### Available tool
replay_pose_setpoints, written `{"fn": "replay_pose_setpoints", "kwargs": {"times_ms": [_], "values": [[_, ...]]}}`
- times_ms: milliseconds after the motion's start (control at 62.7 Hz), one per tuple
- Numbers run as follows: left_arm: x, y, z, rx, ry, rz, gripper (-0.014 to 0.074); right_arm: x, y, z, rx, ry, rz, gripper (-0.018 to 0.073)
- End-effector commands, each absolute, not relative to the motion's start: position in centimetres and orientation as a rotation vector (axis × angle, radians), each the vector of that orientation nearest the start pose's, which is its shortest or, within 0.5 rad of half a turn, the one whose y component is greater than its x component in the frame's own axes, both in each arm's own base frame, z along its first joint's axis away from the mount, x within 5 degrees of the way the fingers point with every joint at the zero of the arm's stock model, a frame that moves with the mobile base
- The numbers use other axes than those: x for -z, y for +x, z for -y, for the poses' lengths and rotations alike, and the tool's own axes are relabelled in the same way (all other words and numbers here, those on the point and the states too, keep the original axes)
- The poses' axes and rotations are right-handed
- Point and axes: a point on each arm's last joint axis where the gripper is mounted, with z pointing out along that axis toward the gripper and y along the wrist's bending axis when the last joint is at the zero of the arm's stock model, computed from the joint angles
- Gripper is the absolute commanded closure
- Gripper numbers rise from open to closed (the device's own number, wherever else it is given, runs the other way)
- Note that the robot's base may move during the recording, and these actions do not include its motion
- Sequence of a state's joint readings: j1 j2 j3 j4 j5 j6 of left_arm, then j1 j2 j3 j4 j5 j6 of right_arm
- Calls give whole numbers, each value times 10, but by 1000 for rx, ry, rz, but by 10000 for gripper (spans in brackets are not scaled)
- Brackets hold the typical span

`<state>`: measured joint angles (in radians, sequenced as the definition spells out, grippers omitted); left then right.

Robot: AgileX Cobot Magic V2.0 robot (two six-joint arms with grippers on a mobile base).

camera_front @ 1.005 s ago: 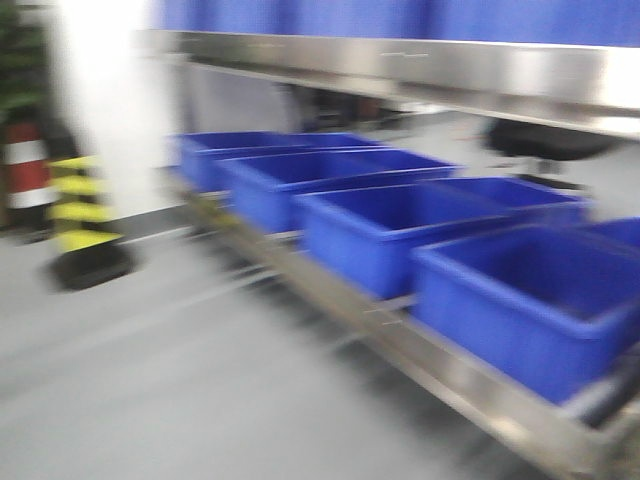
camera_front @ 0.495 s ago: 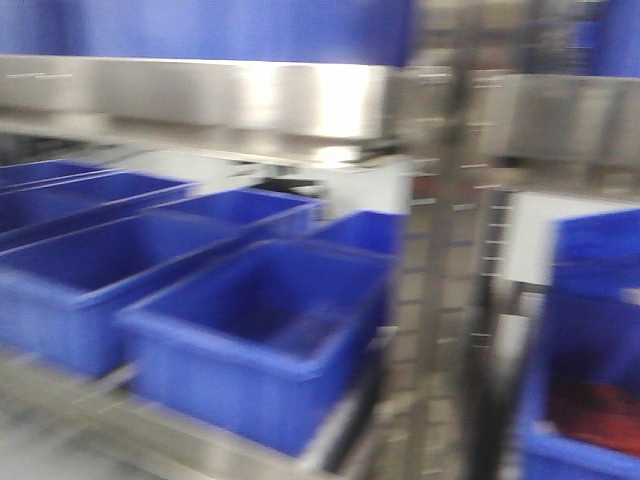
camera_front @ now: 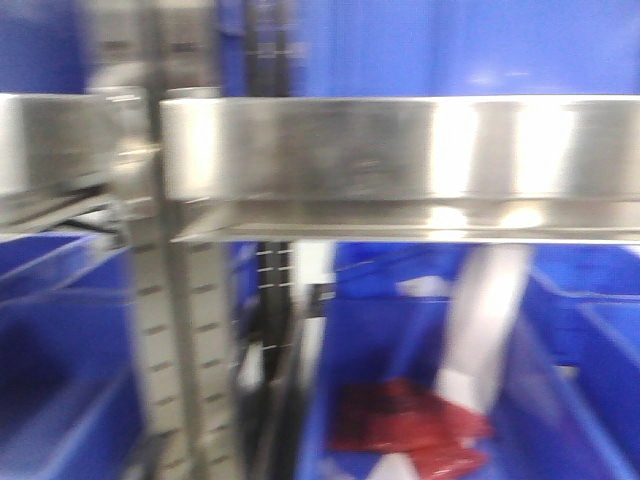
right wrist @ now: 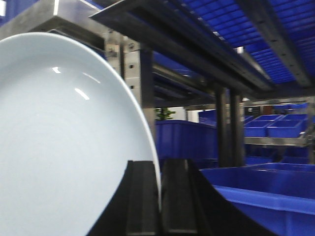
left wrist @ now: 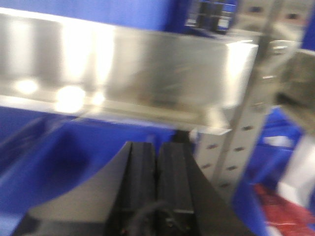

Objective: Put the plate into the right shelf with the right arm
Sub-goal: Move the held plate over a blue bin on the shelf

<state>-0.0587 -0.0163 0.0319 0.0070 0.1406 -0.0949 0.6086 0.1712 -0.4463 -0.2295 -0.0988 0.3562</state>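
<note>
Two fingers (right wrist: 141, 196) pinch plate (right wrist: 64, 142), perforated post (right wrist: 132, 73) ahead, blue bins (right wrist: 268, 194) beyond

The right gripper (right wrist: 159, 169) pinches the rim of the pale blue-white plate (right wrist: 64, 147) between its black fingers (right wrist: 140, 196), and the plate stands on edge, filling the left of the view. Just behind the rim rises a perforated steel post (right wrist: 132, 73) of the right shelf (right wrist: 162, 29). A blue bin (right wrist: 261, 194) sits at lower right. Overhead, ribbed blue surfaces (right wrist: 236, 24) look like bin undersides.
</note>
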Motion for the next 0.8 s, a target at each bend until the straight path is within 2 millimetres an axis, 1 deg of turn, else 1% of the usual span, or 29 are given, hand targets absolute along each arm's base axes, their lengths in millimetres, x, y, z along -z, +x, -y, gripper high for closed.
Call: {"fn": "replay_pose_setpoints", "kwargs": {"times_ms": [0,638,782], "values": [[-196,56,3,123,-24,-1554,643,-374,24,-21,-685,-289,-993,504],[-196,56,3,123,-24,-1554,643,-374,23,-21,-685,-289,-991,504],[-196,56,3,123,-24,-1554,643,-382,19,-20,-717,-280,-894,504]]}}
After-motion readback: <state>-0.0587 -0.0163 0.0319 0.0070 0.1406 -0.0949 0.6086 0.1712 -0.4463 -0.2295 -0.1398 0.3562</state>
